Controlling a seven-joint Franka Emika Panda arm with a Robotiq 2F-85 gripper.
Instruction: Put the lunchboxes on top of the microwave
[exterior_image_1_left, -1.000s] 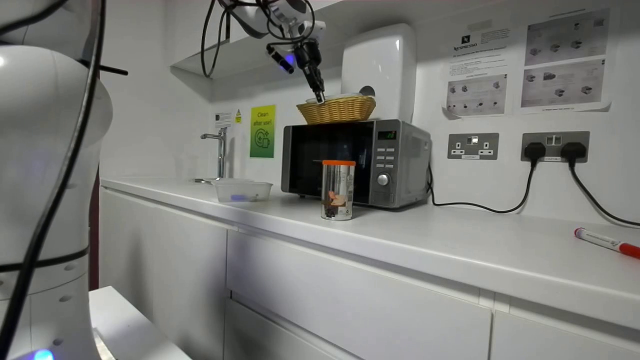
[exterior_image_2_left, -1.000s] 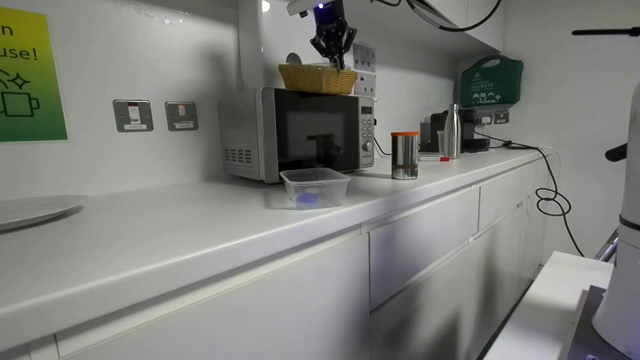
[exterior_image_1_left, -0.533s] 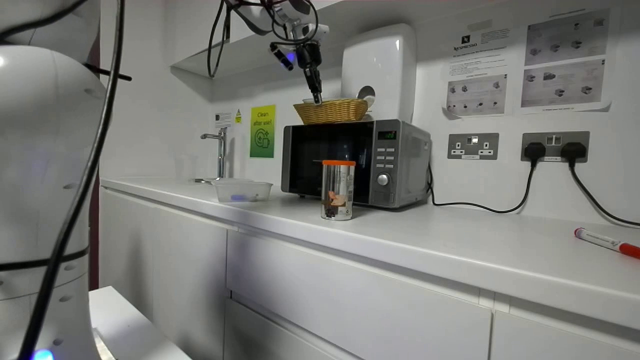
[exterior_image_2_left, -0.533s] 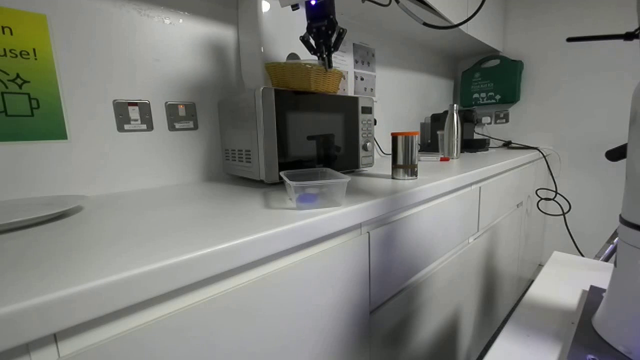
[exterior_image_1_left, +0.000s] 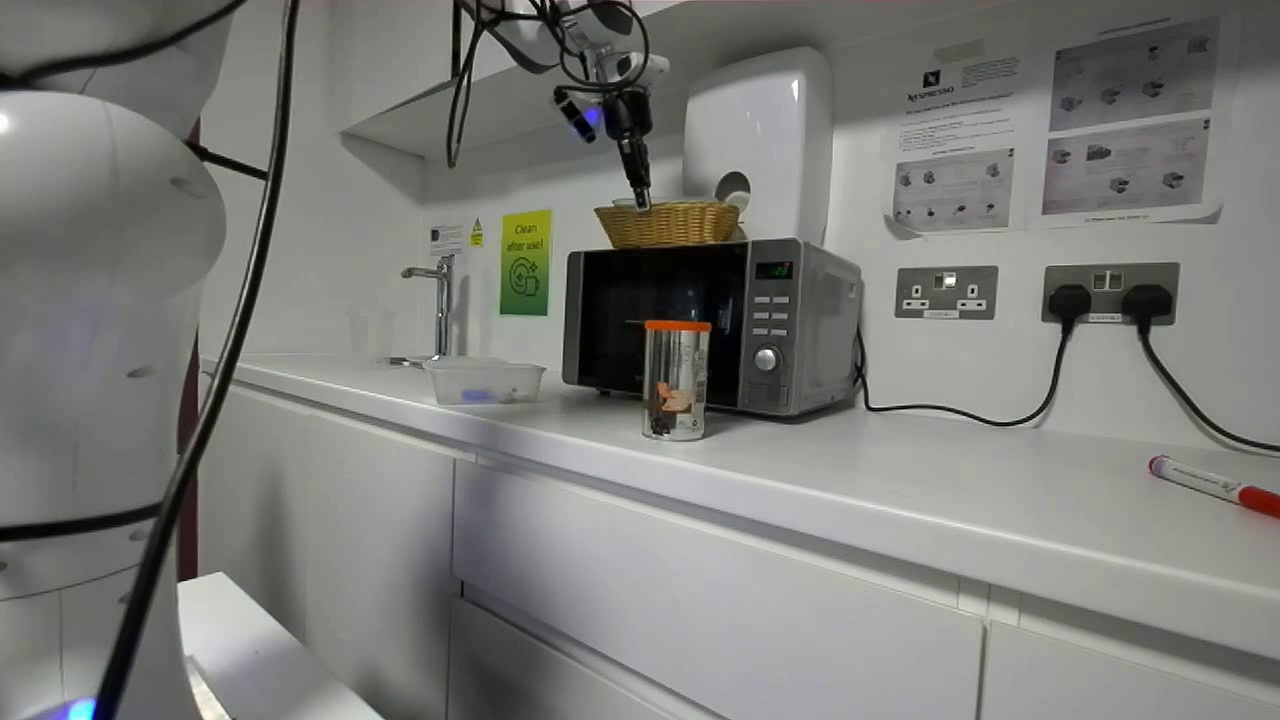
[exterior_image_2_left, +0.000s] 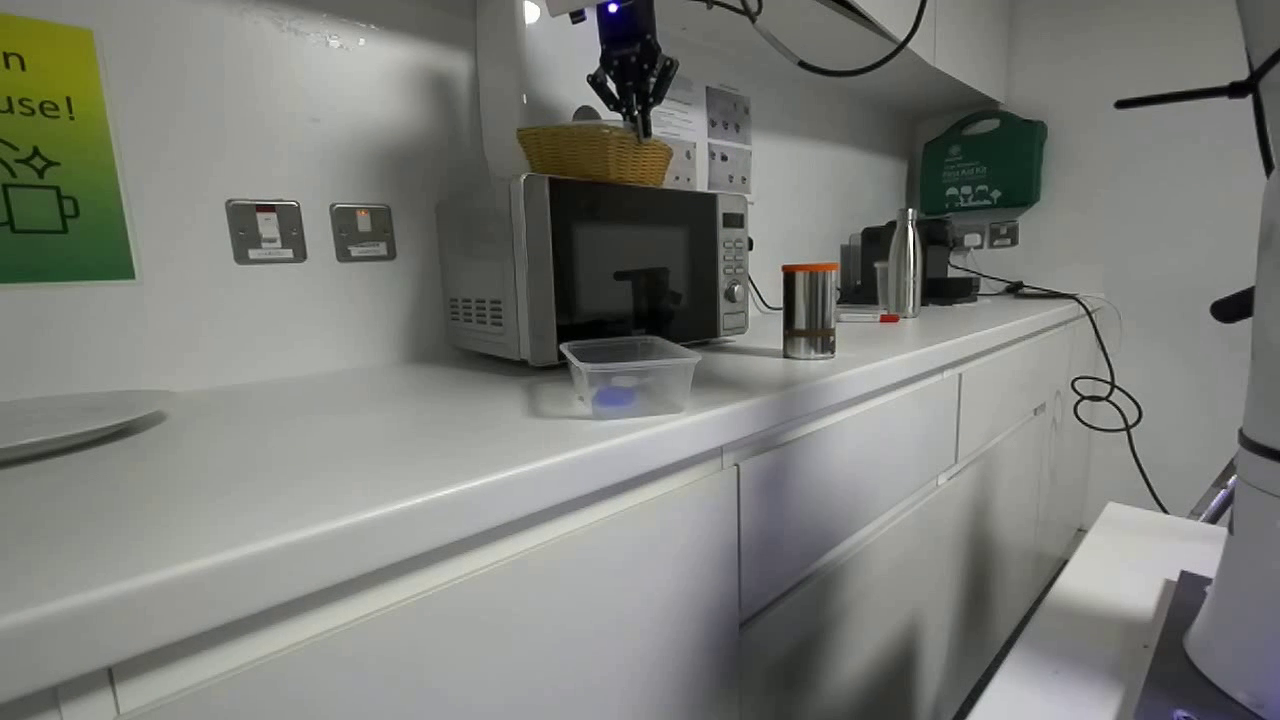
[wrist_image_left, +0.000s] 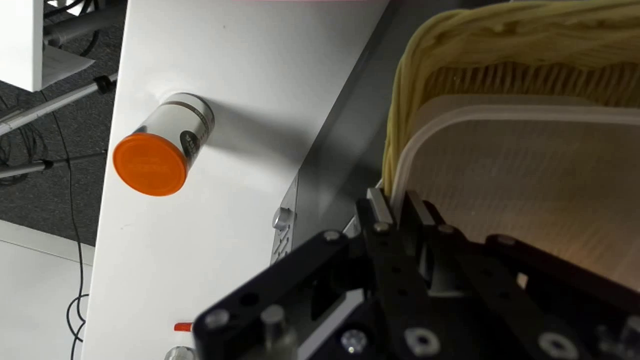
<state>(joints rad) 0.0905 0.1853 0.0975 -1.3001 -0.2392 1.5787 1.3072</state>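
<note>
Two things are nested: a wicker basket (exterior_image_2_left: 585, 157) with a translucent container (wrist_image_left: 525, 165) inside it. In an exterior view the basket lies at twelve o'clock from the microwave (exterior_image_2_left: 600, 265); whether its base bears on the top, I cannot tell. In the wrist view the gripper (wrist_image_left: 397, 206) is at the basket's eight o'clock, its jaws pinching the basket's rim, seemingly with the container's rim caught too. The step in hand looks like setting this pair down. Next, I judge, comes settling it fully on the top, then parting the jaws and lifting toward twelve o'clock. Farther out, between the microwave's five and six o'clock, a clear tub (exterior_image_2_left: 632, 378) stands on the counter (exterior_image_2_left: 400, 470), perhaps next.
</note>
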